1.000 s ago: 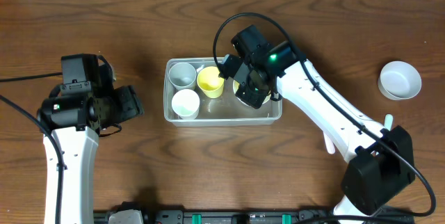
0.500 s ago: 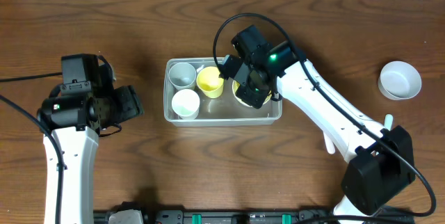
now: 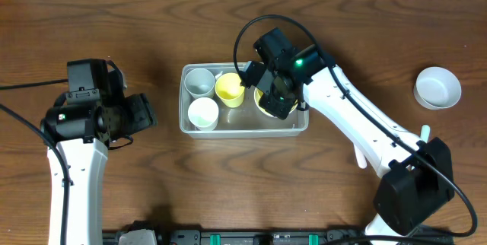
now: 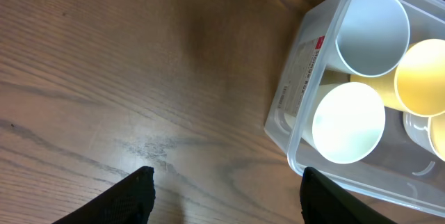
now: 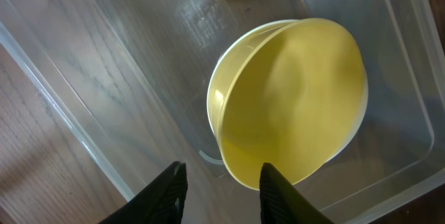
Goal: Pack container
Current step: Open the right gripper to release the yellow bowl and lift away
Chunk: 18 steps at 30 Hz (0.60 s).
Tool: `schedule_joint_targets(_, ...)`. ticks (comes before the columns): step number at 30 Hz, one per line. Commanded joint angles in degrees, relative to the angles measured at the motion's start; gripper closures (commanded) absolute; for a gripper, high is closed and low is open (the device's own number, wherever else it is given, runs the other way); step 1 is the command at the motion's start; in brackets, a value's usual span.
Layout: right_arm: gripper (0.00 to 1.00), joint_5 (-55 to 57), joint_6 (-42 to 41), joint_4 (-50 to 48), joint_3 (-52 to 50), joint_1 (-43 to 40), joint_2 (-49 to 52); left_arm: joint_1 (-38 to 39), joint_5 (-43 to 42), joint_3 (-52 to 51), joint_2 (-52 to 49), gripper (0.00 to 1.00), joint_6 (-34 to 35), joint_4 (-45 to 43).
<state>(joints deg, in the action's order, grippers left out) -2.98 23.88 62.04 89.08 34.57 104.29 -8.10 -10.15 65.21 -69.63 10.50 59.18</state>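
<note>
The left gripper (image 4: 226,195) hangs over the wood-grain table (image 3: 114,24), jaws apart and empty. Mid-table, the clear round-cornered container (image 3: 183,102) holds a grey cup (image 3: 200,82), a white cup (image 3: 203,112), a yellow cup (image 3: 230,89) and a tilted yellow bowl (image 5: 292,99). The right gripper (image 5: 222,193) straddles the yellow bowl's rim, though whether it grips cannot be told. A white bowl (image 3: 437,87) sits far right.

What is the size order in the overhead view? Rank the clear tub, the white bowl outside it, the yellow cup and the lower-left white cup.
1. clear tub
2. white bowl
3. yellow cup and white cup: these look about alike, too close to rank.
</note>
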Motion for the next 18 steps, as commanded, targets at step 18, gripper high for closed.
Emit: schedule_joint_targets(18, 0.7, -1.6, 0.4, -1.7, -0.8, -0.4, 7.8, -0.2, 0.3, -0.4, 0.6, 0.32, 0.1, 0.2)
